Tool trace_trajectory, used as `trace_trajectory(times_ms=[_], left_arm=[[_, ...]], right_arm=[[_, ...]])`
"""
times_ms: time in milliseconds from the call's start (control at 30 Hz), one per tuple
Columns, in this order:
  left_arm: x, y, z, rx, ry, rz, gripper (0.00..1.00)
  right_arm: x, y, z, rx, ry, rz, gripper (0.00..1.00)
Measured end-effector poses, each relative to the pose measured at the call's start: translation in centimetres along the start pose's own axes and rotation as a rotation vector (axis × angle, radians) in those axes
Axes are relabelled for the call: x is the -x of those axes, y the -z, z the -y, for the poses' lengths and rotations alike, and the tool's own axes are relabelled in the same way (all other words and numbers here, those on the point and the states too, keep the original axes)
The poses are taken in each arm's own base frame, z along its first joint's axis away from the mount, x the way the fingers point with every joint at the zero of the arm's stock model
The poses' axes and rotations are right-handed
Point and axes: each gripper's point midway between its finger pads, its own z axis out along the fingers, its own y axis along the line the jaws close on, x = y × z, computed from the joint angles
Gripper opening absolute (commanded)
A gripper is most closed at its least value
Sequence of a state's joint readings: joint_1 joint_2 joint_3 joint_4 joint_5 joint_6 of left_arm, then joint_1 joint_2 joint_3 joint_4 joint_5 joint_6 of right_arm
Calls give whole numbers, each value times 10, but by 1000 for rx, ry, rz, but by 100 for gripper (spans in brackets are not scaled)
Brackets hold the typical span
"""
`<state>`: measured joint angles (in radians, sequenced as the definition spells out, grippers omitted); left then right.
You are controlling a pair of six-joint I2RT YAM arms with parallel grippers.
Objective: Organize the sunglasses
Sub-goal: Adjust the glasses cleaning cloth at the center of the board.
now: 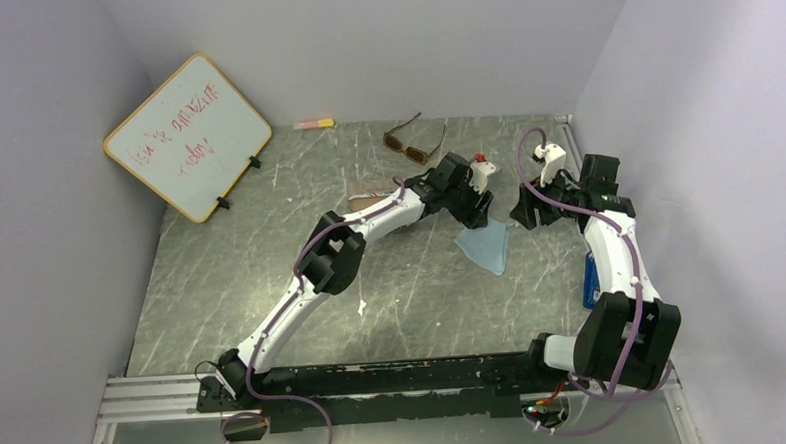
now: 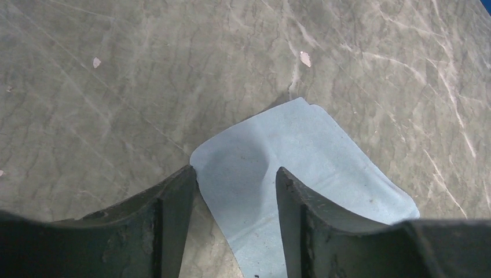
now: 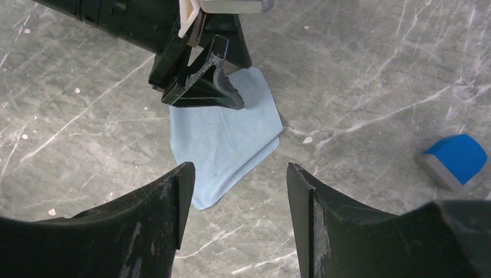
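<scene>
**A:** Judging from the overhead view, how far along is the tidying?

**B:** Barely begun, I'd say. The brown-framed sunglasses with amber lenses [image 1: 416, 141] lie at the upper centre of the frame, near the back wall. Their arms are unfolded and nothing touches them. No second pair shows in any view.

**A:** And somewhere to put them?

**B:** A brown rectangular case [image 1: 366, 195] sits just left of centre, below the glasses and partly hidden behind the left arm. I cannot tell whether it is open.

**A:** What are the hands doing?

**B:** Both are at a thin light-blue cloth [image 1: 483, 248] right of centre. The left gripper [image 2: 235, 174] is low over it, jaws apart astride one corner. The fabric lies flat between them, not pinched. The right gripper [image 3: 238, 171] hovers above the cloth's other side, jaws apart and holding nothing.

**A:** So what remains?

**B:** Nearly everything, by my reckoning. The glasses need folding and stowing, perhaps after a wipe.

**A:** Anything in the way?

**B:** The left arm stretches across the grey marbled table [image 1: 270, 237], covering part of the case. A blue-and-grey block [image 3: 457, 159] sits at the right edge, by the right forearm. A white dry-erase board with red scribbles [image 1: 187, 136] leans at the upper left, and a pink-and-yellow marker [image 1: 314, 123] lies along the back wall. Both are well apart from the cloth.
</scene>
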<state>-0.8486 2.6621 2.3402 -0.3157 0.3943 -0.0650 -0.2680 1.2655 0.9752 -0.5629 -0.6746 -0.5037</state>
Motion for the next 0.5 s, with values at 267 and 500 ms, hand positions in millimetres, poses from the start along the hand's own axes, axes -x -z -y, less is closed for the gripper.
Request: trace_trajectory(times_ms=[267,500], left_arm=[[-3,-2,1,-8,13,-4,32],[-3,-5,-3,11,29,2,6]], right_arm=[[1,0,1,-4,4,6,62],[1,-1,-1,4,4,10,62]])
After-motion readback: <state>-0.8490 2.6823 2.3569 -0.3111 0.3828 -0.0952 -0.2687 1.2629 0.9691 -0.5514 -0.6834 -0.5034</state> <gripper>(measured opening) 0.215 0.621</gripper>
